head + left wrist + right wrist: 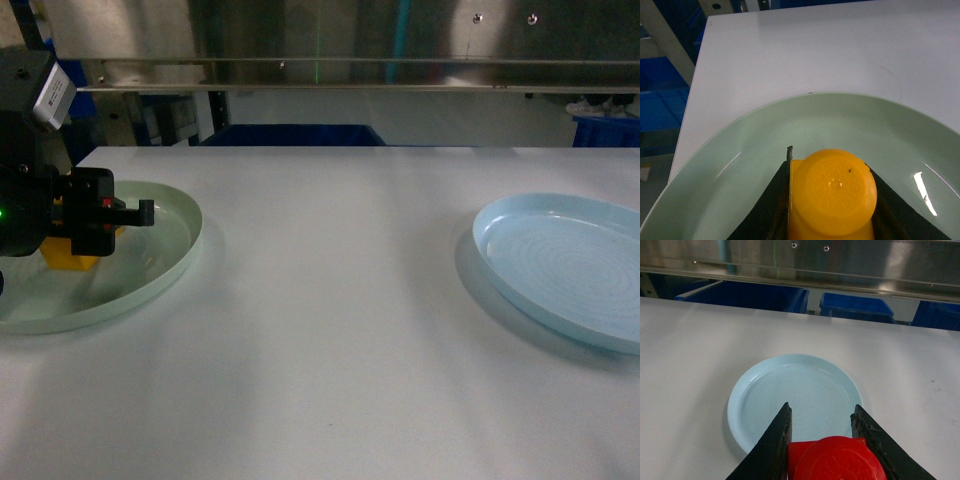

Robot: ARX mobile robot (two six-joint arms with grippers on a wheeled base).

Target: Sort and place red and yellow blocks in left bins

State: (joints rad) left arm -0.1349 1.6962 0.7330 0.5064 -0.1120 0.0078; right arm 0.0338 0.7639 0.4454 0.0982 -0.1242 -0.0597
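The orange-yellow block (pixel 832 200) sits between the fingers of my left gripper (pixel 829 162), which is shut on it just above the pale green plate (pixel 740 150). In the head view this gripper (pixel 98 232) is at the far left over that plate (pixel 170 262), with the yellow block (pixel 72 258) showing beneath it. My right gripper (pixel 821 407) is shut on the red block (pixel 837 460), which hangs above the near rim of the pale blue plate (pixel 795 390). The right gripper is outside the head view. Blue bins (pixel 660 105) lie beyond the table's left edge.
The pale blue plate (pixel 570 265) lies at the right of the white table (pixel 340 300). More blue crates stand behind the far edge (pixel 290 134) (pixel 857 307), below a metal rail (pixel 350 72). The table's left edge (pixel 690 110) runs close to the green plate.
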